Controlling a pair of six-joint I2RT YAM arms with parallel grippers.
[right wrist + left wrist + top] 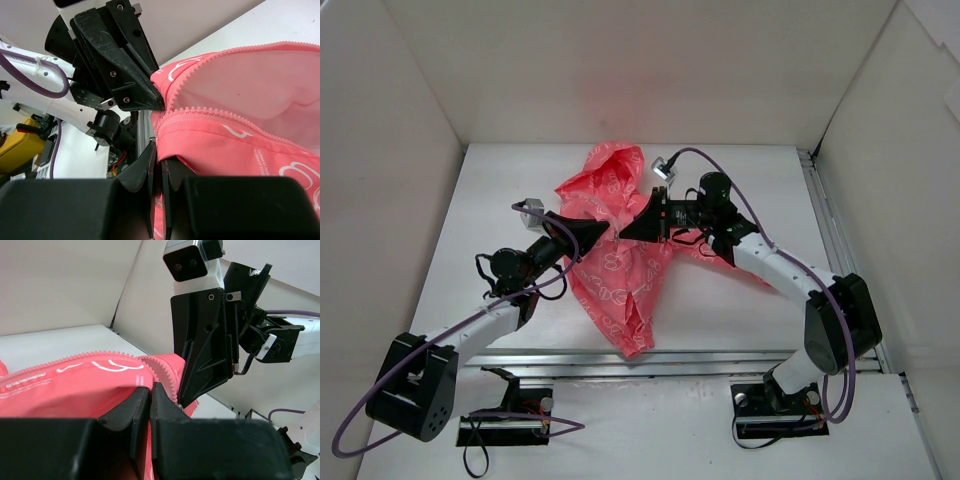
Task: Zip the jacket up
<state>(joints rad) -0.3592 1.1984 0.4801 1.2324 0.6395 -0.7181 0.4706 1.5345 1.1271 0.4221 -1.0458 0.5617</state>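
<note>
One crumpled coral-pink hooded jacket (620, 275) with white print, mid-table, toothed zipper edges parted. Two black claws tip to tip over it: left gripper (150, 390) and right gripper (159, 152), each pinching pink fabric beside the teeth. Bare white tabletop (740, 310) on either side, white walls (620, 60) well back.

Jacket (615, 275) on table (470, 200), left tool (603, 232) and right tool (626, 232) tip-to-tip at its middle
</note>
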